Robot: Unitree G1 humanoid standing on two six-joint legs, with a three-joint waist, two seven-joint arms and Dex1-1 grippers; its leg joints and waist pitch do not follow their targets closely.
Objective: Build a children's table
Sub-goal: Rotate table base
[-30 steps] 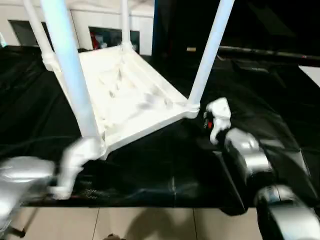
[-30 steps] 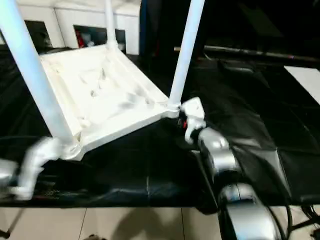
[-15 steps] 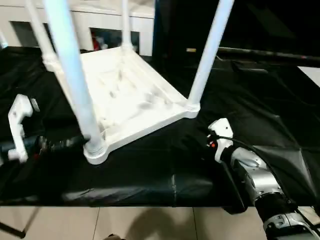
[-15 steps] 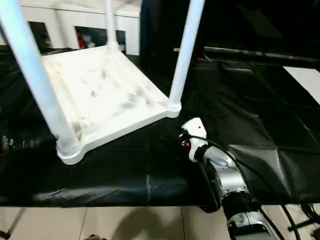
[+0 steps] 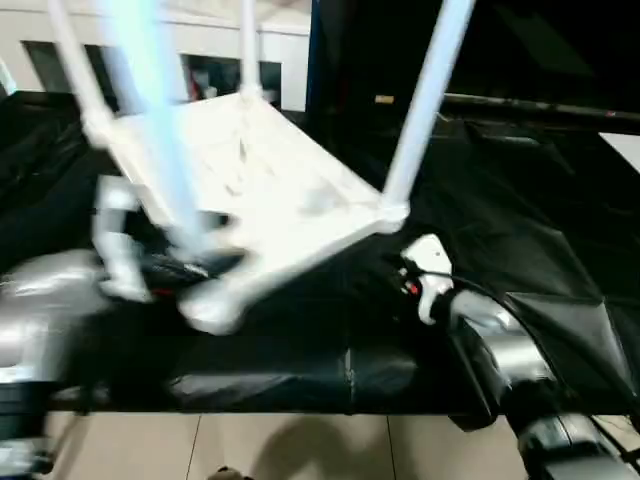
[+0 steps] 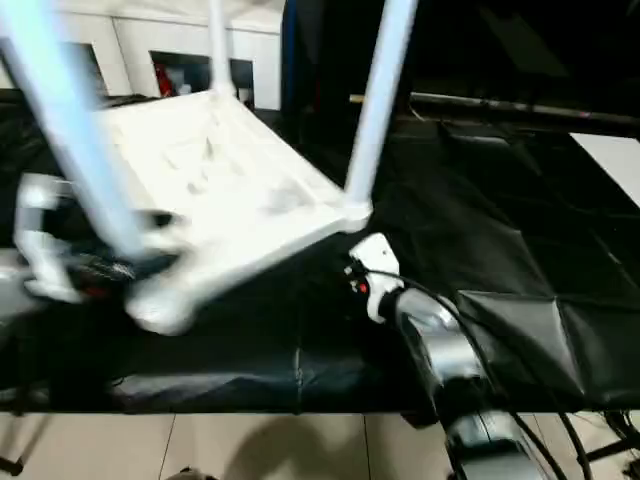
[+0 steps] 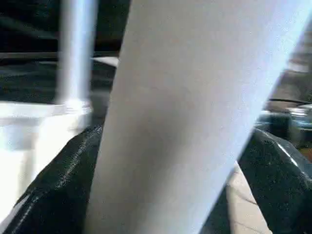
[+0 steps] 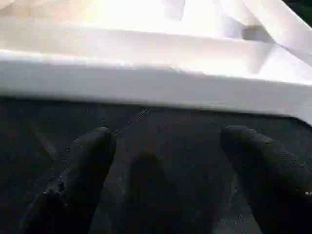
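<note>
The white children's table lies upside down on the black-draped work table, its ribbed underside facing up and its legs standing up from the corners. My left gripper is at the near left leg. In the left wrist view that leg stands between my two black fingers, which are spread wide. My right gripper is open with nothing between its fingers, just short of the top's edge near the right leg.
Black cloth covers the work table, whose front edge runs just above the tiled floor. White cabinets stand behind. A dark bar crosses the far right. Two more legs rise at the far corners.
My left gripper has swung right from the table's left side to the near left leg. The near left corner looks slightly shifted and blurred. My right gripper has edged toward the right corner.
</note>
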